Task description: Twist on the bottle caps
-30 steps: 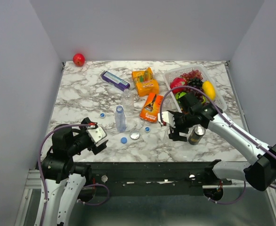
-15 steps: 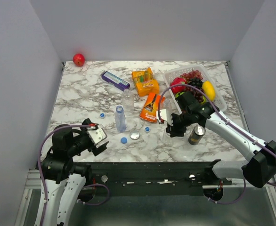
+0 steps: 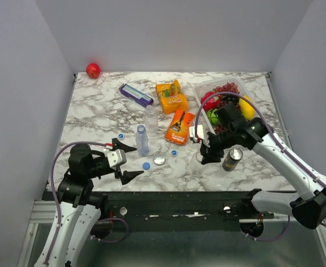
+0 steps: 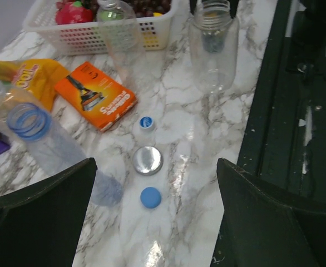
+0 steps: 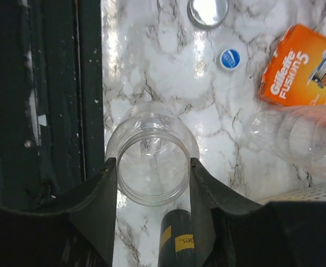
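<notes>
My right gripper (image 5: 152, 167) is shut on the mouth of an upright clear wide-mouthed jar (image 5: 152, 142), one finger on each side; from above this gripper (image 3: 203, 147) is at centre right. A slim bottle (image 3: 142, 139) with a blue neck ring stands uncapped, and a second clear bottle (image 3: 151, 118) is behind it. Blue caps lie loose on the marble: one cap (image 4: 151, 197) between my left fingers' line, another cap (image 4: 146, 123) further out, a third cap (image 3: 120, 136) at left. My left gripper (image 4: 156, 162) hangs open above them, holding nothing.
A dark can (image 3: 231, 158) stands just right of the held jar. A silver lid (image 3: 159, 160) lies among the caps. Orange packs (image 3: 179, 127), a purple box (image 3: 135, 94) and a fruit basket (image 3: 263, 119) sit behind. A red ball (image 3: 93, 70) is far back left.
The right gripper has closed on the clear jar and risen slightly. The left arm has swung forward, its open fingers now pointing out over the caps.
</notes>
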